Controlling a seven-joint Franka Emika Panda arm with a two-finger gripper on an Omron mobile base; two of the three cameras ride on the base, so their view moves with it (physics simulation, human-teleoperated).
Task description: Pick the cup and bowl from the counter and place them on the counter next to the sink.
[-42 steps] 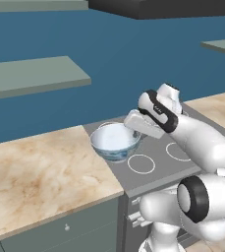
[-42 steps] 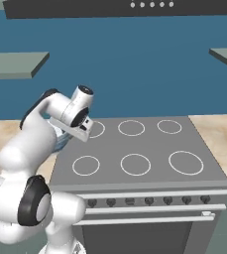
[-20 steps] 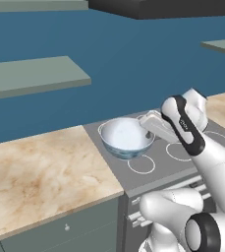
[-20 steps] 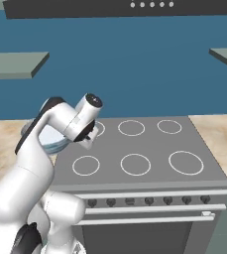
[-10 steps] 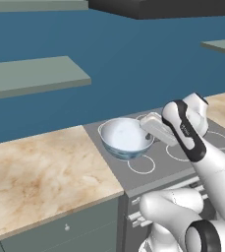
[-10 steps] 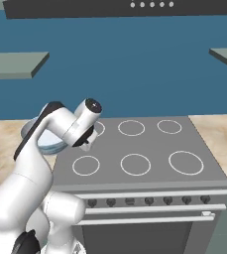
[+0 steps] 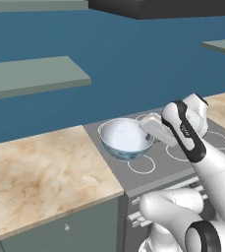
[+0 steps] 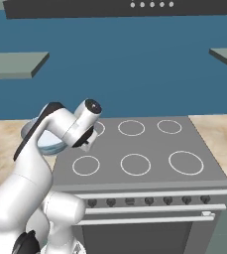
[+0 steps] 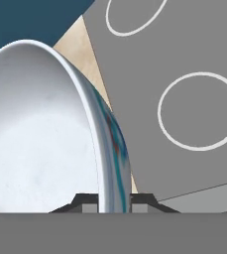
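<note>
Pale blue-white bowl [image 7: 126, 137] is carried by the claw [image 9: 114, 198], its jaws clamped on the rim with one finger inside and one outside, as the hand view shows. Bowl hangs clear above the stovetop [image 7: 182, 157], at its left edge where it meets the bench [image 7: 45, 167]. Sink is outside these frames. Recommended handling: keep the rim grip firm and the bowl level during transfer, hold clearance above the burners, lower squarely onto bench surface before release, since a rim hold may pivot.

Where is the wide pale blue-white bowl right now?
The wide pale blue-white bowl hangs in the gripper, pinched by its rim, above the grey stovetop's left edge.
</note>
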